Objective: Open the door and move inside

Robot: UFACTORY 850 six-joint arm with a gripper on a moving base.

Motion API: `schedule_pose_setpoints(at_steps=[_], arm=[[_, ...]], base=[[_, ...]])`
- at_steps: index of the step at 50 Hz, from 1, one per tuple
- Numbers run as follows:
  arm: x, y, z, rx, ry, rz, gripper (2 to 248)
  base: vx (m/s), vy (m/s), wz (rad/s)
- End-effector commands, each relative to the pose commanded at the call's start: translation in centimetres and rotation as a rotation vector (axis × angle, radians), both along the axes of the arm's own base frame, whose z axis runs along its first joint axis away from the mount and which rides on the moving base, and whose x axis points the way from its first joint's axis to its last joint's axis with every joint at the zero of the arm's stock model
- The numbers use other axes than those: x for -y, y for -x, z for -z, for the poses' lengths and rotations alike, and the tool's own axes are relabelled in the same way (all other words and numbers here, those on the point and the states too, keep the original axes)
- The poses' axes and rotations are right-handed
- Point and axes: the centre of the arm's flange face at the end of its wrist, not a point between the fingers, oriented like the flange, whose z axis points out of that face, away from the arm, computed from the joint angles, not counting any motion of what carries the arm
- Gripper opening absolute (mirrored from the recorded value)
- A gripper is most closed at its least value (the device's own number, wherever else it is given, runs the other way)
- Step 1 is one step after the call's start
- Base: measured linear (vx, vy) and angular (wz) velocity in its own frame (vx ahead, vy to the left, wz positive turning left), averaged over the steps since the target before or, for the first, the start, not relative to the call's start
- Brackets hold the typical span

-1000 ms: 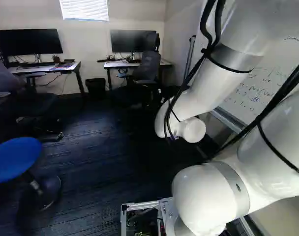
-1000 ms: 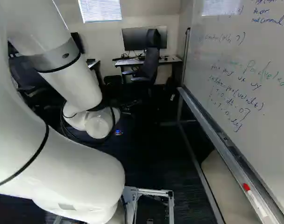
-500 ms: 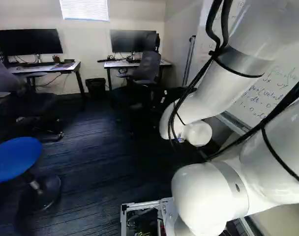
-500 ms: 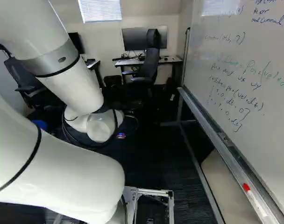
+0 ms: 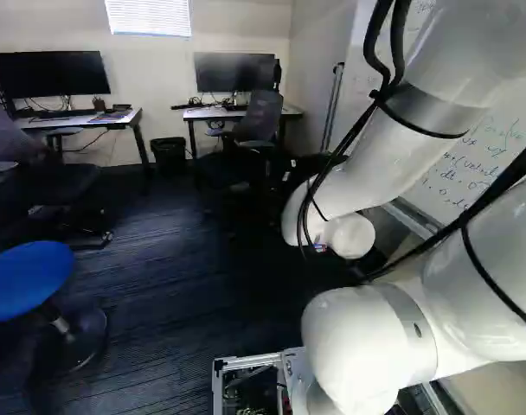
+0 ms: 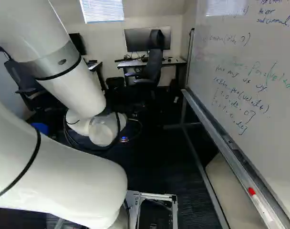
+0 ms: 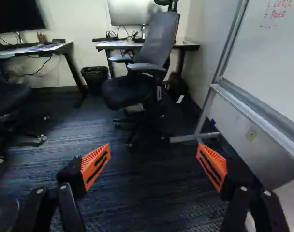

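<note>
Door position is something I cannot tell from these three views. Nearest, a silver metal frame [image 6: 157, 195] sits beside the lowest joint of the white jointed arm [image 5: 419, 108], which has black cables strapped along it. At its end, the black two-fingered gripper [image 7: 154, 149] is spread wide (orange pads [image 7: 95, 159] well apart), with nothing in its hold and dark striped carpet [image 7: 147, 193] visible beyond the gap. A round blue stool [image 5: 25, 277] stands at the left of the left base view. Along the right of the right base view runs a metal-framed whiteboard [image 6: 240, 52]; on its ledge lies a white marker with a red cap [image 6: 260, 205]. Farther ahead, a dark high-backed office chair [image 7: 159, 36] stands before a light-topped desk [image 7: 108, 44], with a black waste bin [image 7: 95, 77] near it. Beyond are a wide monitor [image 6: 135, 39] (on that same desk) and, on the wall, a white slatted blind [image 6: 103, 10].
</note>
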Motion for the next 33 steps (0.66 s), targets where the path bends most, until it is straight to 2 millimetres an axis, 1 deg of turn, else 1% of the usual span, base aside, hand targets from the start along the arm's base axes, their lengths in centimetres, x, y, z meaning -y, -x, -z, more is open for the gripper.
schedule_pose_setpoints(at_steps=[33], arm=[[0.00,0.00,0.00,0.000,0.000,0.000,247]], base=[[0.000,0.000,0.000]])
